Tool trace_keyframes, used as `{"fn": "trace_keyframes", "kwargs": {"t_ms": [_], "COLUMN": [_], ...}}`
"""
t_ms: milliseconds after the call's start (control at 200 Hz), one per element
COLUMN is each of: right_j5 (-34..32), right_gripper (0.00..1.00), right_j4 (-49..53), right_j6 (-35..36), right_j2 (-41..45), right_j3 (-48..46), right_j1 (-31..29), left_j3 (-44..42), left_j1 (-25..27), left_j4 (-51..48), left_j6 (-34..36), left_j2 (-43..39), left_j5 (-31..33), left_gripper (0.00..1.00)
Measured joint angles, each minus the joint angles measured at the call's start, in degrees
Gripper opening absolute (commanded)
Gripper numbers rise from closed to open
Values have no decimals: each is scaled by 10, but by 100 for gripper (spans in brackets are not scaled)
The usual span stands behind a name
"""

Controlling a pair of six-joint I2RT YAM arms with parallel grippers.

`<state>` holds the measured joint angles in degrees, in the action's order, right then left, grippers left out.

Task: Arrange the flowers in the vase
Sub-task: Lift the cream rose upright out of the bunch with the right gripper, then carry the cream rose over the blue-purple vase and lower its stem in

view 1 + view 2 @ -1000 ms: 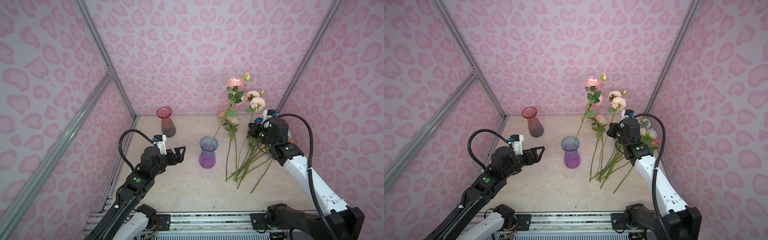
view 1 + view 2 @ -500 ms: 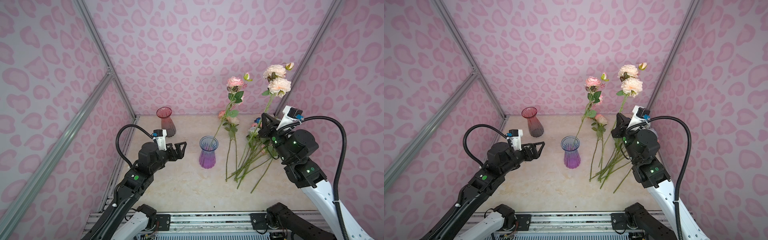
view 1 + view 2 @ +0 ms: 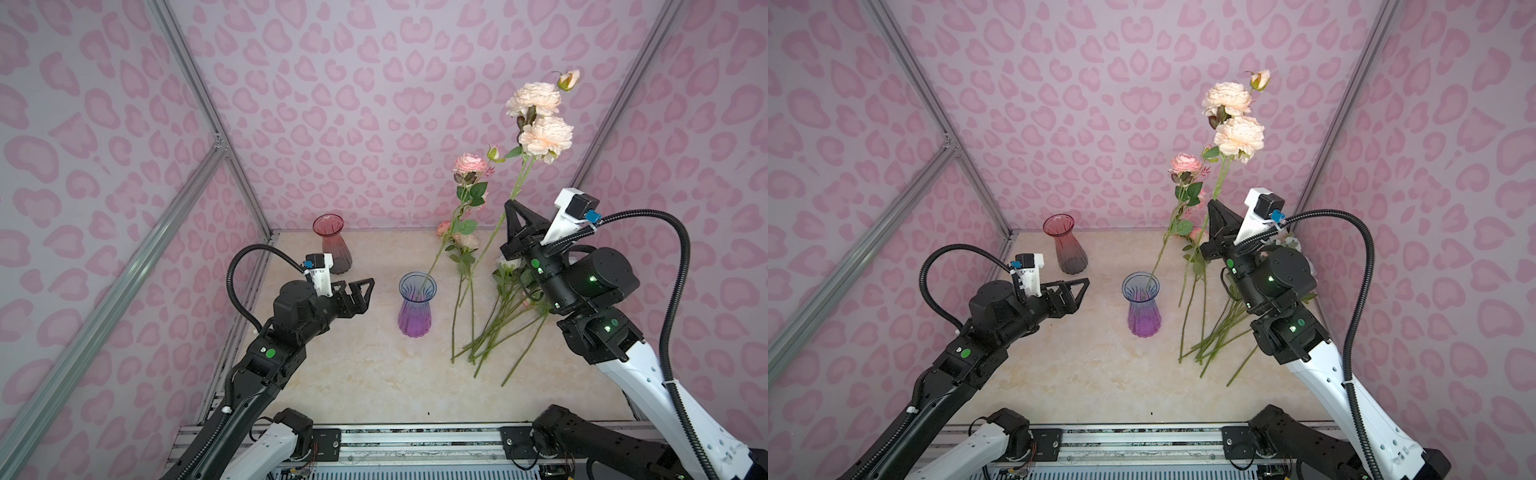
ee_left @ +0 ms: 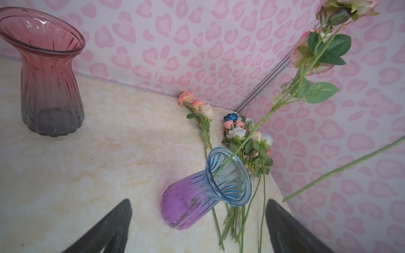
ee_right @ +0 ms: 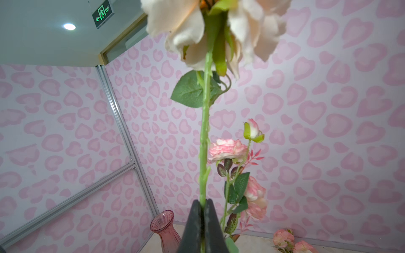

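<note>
Both top views look steeply down on the marbled beige desk. The left wrist camera peers close past the left pincer across it. The right one looks upward beyond the right pincer.

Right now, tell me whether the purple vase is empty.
Not empty: one pink rose stands stem-down in the purple vase.

Right wrist view crops the peach bloom.
</note>
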<state>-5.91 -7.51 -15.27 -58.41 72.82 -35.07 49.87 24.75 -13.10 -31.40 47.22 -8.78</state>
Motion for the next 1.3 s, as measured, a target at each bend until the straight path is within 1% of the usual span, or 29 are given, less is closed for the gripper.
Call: {"fn": "trace_keyframes", "kwargs": {"t_ms": [175,255,350,525,710,910,1120,1305], "right_j5": [4,14,12,12,12,13,-1,-5], "right_gripper": [0,0,0,0,0,0,4,5], "right_j4": [-38,-65,-84,-89,-89,-75,-58,-52], "right_j6": [15,24,33,56,76,83,72,58], "right_j2": [-57,-80,-109,-170,-202,-207,-206,-217], "right_j3": [50,56,60,87,100,31,-53,-84], "right_j1": [-61,-78,-86,-89,-90,-92,-103,-109], "left_j3": [0,-2,-9,-23,-33,-43,-52,-52], "left_j1": [0,0,0,0,0,0,0,0], "left_j4": [0,4,4,4,4,4,4,5], "left_j6": [0,0,0,-5,-7,-6,-6,-7], "left_j2": [-12,-17,-23,-31,-32,-38,-37,-29], "left_j5": [-3,-3,-4,-5,-9,-9,-9,-9], "left_gripper": [96,96,96,96,96,96,96,96]}}
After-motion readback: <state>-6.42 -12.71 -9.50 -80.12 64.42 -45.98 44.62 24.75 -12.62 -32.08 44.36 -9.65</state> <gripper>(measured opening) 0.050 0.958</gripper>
